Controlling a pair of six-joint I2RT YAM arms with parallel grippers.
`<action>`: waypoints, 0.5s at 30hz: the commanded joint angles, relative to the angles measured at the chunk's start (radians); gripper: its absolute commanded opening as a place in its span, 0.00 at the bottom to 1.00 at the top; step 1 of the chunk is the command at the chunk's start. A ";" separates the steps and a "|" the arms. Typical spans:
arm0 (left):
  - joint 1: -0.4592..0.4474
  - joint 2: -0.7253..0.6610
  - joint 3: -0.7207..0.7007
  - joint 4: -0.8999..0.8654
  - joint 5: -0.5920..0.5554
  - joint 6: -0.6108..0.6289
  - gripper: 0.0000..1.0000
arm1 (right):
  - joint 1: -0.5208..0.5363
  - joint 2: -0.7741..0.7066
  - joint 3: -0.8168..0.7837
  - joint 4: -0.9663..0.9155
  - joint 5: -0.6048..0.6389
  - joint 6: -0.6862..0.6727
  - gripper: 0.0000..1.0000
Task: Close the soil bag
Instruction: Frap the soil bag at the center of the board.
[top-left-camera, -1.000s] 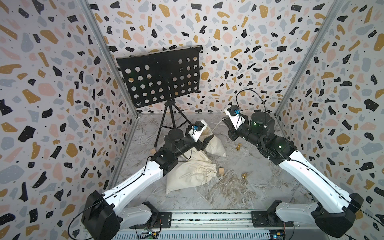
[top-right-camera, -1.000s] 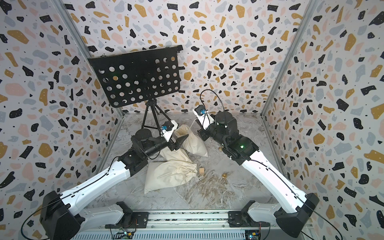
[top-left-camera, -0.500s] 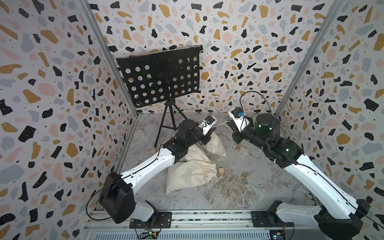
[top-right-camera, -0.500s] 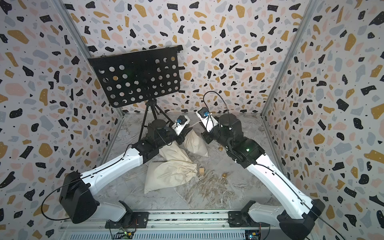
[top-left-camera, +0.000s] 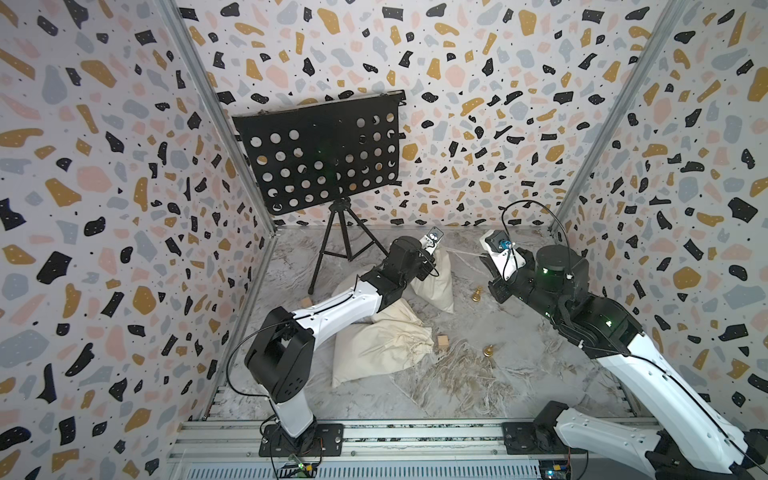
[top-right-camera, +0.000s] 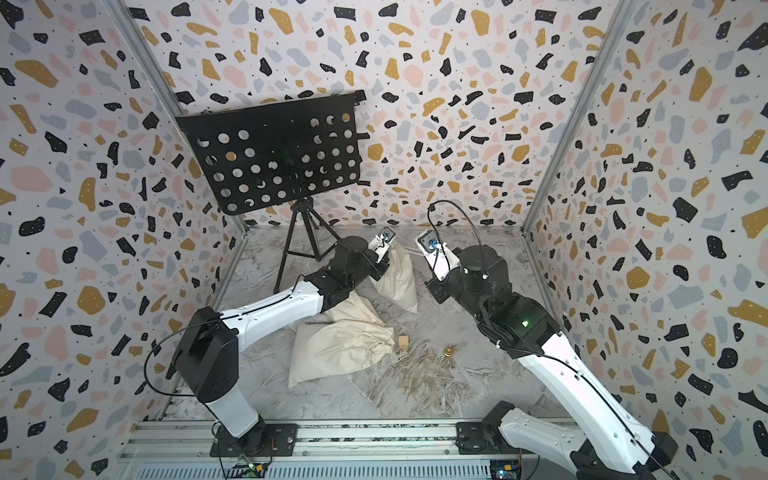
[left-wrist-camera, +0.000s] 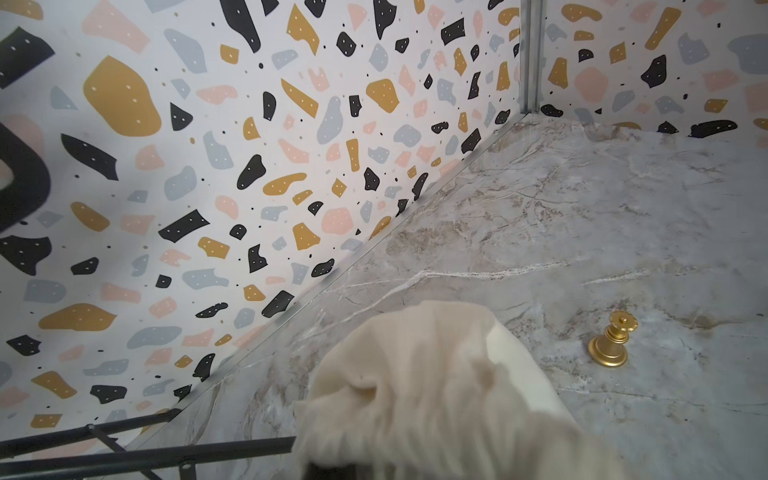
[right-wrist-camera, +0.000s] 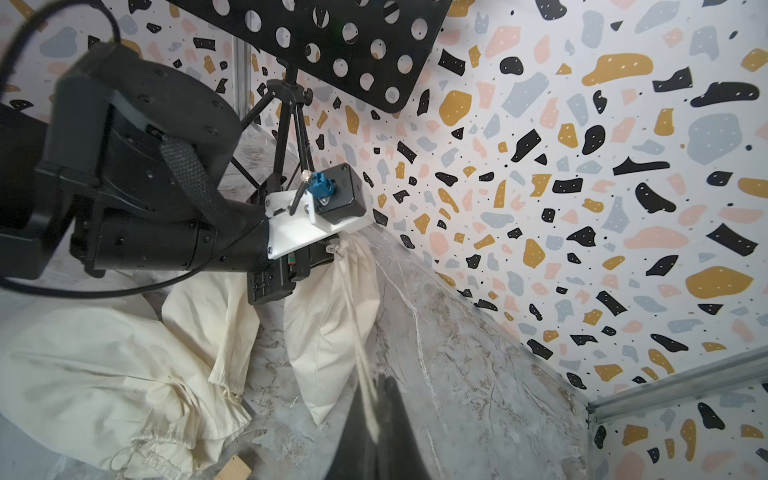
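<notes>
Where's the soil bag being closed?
In both top views the soil bag sits at the table's back middle, neck in the left gripper, drawstring held by the right gripper, gold chess piece to its right.

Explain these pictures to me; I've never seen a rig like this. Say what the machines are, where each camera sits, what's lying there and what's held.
Two white-and-black robot arms stand on a rail, each ending in a two-finger gripper. Two pictures look down from overhead; the others come from cameras on each wrist. On the marble surface: a music stand, two slumped cream bags, gold chess pieces, a wooden cube. The left gripper clamps the neck of the upright soil bag; the right gripper pinches its drawstring, pulled taut.
</notes>
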 joint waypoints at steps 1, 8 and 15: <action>0.119 0.074 -0.033 -0.187 -0.241 -0.087 0.20 | -0.005 -0.140 0.067 0.172 0.044 0.008 0.00; 0.153 -0.072 -0.196 -0.045 -0.023 -0.092 0.30 | -0.005 0.006 0.050 0.208 -0.036 0.043 0.00; 0.109 -0.361 -0.463 0.240 0.211 -0.038 0.61 | -0.005 0.193 0.131 0.224 -0.224 0.122 0.00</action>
